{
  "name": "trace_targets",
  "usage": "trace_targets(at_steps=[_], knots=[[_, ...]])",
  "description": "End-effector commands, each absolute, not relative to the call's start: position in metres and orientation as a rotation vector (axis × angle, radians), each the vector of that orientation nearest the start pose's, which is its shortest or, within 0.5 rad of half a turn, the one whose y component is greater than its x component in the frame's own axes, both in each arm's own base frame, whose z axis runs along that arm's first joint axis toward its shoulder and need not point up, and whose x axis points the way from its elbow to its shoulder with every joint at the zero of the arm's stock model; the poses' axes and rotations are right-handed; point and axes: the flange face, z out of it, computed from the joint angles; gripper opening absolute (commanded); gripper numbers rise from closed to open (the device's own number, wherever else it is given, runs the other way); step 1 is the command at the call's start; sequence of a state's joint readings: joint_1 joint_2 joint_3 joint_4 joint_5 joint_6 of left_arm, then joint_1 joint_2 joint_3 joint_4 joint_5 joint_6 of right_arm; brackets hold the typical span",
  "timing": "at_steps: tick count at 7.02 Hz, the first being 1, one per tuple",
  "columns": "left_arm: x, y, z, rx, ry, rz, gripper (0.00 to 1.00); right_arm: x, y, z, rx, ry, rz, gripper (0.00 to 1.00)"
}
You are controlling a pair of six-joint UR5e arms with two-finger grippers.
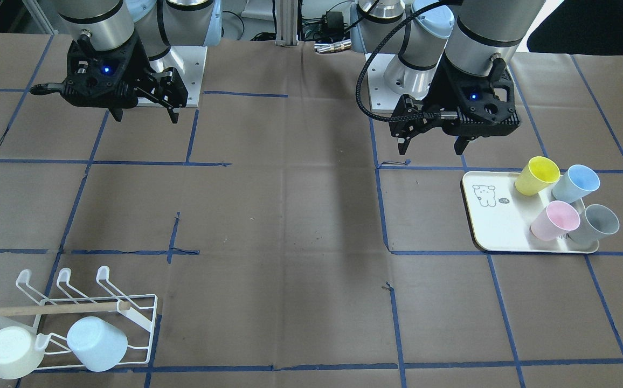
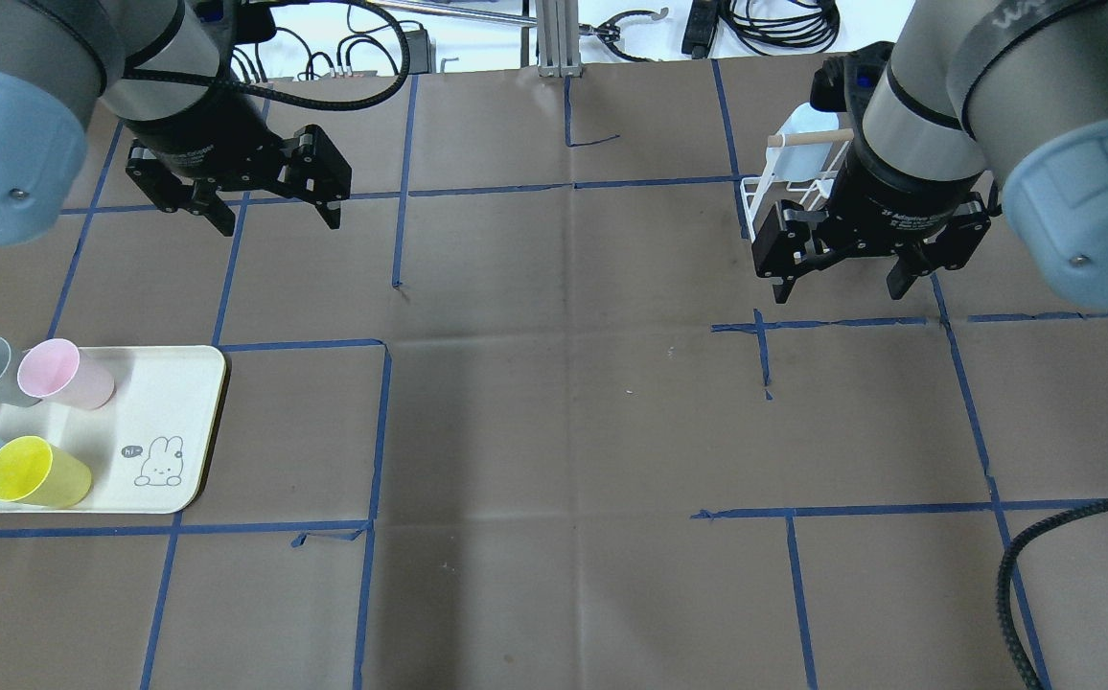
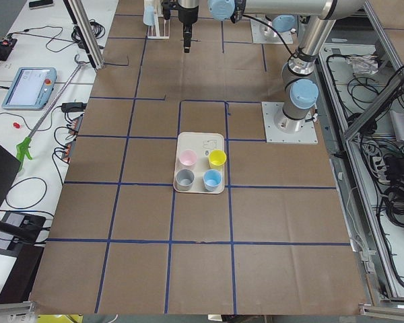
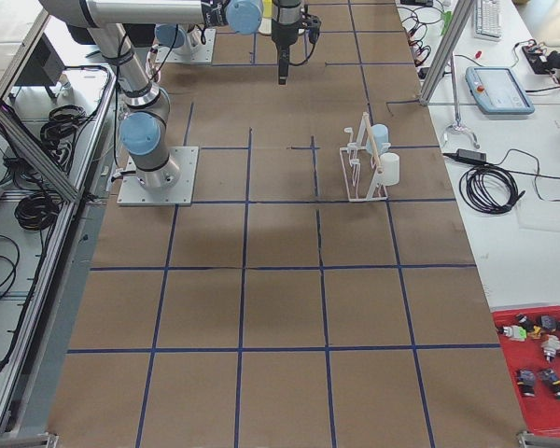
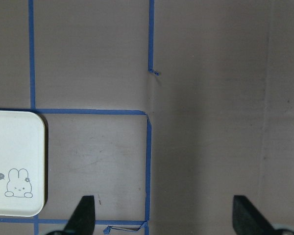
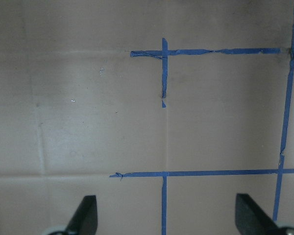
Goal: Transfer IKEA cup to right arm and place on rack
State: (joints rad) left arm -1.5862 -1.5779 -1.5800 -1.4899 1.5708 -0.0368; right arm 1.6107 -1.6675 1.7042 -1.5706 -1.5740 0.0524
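Cream tray (image 2: 180, 402) on the table, below and left of the left claw (image 2: 280, 226), carries four IKEA cups (image 2: 36, 471): yellow, blue, pink and grey. That claw hangs wide open, empty. Well to its right, the right claw (image 2: 840, 294) is likewise spread and empty. Just beyond it stands the rack (image 1: 47, 310), holding a white cup (image 1: 12, 353) and a pale blue cup (image 1: 97, 344).

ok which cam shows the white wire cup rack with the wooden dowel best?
Exterior front-facing: the white wire cup rack shows whole, with its prongs, dowel, a white cup and a pale blue cup. Overhead: mostly hidden behind the right gripper. Side views: small and distant. Wrist cameras: absent.
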Motion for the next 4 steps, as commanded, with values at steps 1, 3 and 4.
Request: trace_targets(at_steps=[1,3,4], knots=[[-0.1410,-0.4992,0.4879,-0.034,3.141,-0.101,1.00,0.1508,-0.4433,0.4682,0.019,3.146,0.055,1.00],[-0.1410,-0.4987,0.4887,-0.034,3.141,-0.104,1.00,0.1506,-0.4416,0.4694,0.017,3.147,0.053,1.00],[-0.1410,-0.4987,0.4887,-0.034,3.141,-0.104,1.00,0.1506,-0.4411,0.4701,0.017,3.147,0.050,1.00]])
